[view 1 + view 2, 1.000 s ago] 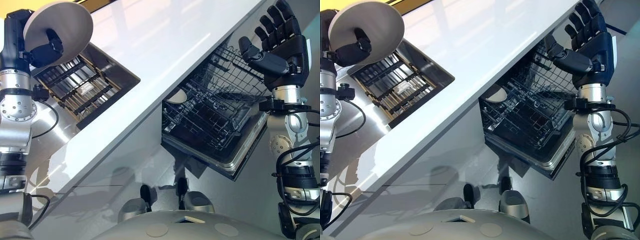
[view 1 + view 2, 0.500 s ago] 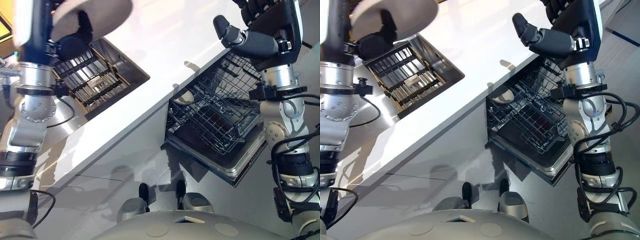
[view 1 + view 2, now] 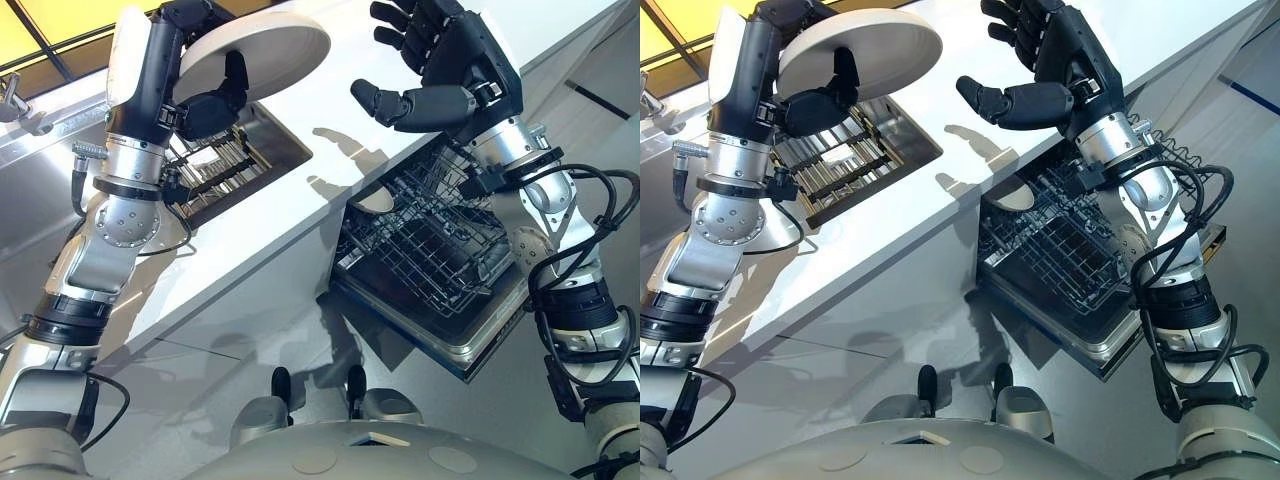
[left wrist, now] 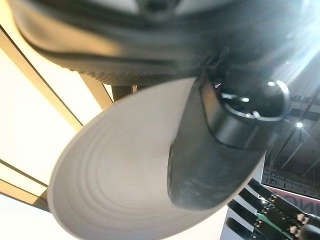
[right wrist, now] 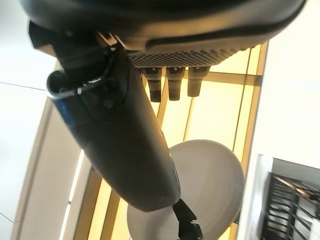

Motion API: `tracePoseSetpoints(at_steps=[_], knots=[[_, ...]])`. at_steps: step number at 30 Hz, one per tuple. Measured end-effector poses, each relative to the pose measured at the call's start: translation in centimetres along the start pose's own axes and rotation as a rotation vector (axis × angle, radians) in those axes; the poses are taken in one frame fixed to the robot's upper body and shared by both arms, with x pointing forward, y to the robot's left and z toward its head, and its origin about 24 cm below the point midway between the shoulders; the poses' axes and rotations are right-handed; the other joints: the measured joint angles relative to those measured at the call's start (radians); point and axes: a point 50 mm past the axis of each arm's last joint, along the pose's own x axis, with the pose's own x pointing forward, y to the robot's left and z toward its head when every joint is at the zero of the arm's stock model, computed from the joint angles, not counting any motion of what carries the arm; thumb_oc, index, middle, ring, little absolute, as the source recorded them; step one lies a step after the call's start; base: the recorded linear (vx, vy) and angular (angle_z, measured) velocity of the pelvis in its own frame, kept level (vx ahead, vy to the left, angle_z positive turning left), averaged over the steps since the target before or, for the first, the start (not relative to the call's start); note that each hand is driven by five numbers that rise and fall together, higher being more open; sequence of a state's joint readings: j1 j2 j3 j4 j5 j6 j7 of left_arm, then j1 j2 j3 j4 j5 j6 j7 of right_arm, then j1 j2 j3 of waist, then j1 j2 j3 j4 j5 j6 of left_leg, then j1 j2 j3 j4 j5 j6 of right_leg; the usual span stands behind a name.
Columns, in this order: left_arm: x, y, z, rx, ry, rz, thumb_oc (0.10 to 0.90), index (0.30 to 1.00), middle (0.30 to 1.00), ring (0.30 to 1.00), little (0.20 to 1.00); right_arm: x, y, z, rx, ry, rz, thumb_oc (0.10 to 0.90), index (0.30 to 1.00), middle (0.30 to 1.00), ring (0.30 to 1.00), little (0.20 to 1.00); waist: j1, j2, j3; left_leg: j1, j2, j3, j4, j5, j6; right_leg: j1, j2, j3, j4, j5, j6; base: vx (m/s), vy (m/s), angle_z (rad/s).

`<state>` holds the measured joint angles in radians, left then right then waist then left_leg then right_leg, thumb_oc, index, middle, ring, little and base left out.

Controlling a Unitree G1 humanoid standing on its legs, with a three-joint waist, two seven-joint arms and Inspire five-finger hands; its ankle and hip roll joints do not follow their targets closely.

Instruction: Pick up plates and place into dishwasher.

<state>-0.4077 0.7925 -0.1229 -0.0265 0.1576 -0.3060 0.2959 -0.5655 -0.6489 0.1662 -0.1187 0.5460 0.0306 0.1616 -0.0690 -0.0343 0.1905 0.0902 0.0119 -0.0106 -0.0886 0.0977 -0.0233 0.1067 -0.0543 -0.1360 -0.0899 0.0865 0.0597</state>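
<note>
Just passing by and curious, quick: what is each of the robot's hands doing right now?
Left hand: closed on the round white plate.
Right hand: open, fingers spread, holding nothing.

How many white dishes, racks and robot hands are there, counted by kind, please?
White dishes: 2, the plate in the left hand and a partly hidden dish in the dishwasher rack.
Racks: 2, the dishwasher rack and the slatted rack in the sink.
Hands: 2, the right hand open.
Total: 6.
</note>
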Motion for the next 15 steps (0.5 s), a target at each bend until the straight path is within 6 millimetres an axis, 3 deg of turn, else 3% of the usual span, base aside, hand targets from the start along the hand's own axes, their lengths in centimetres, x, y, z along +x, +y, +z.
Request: tracePoseSetpoints(at_steps=[15], knots=[[0.3,-2.7,1.0,-0.073,-0.029,-0.114,0.100,0.300,0.300,0.300,0.200,1.2,1.5,-0.5,-0.155,0.115,0.210,0.800,0.900,0.900,0.900,0.900,-0.003,-0.004,-0.004,-0.013,0.002,0.004,0.000,0.012,0.002,-0.001,0.001,0.013,0.000,-0.007,-0.008,0.00,0.004,0.04]])
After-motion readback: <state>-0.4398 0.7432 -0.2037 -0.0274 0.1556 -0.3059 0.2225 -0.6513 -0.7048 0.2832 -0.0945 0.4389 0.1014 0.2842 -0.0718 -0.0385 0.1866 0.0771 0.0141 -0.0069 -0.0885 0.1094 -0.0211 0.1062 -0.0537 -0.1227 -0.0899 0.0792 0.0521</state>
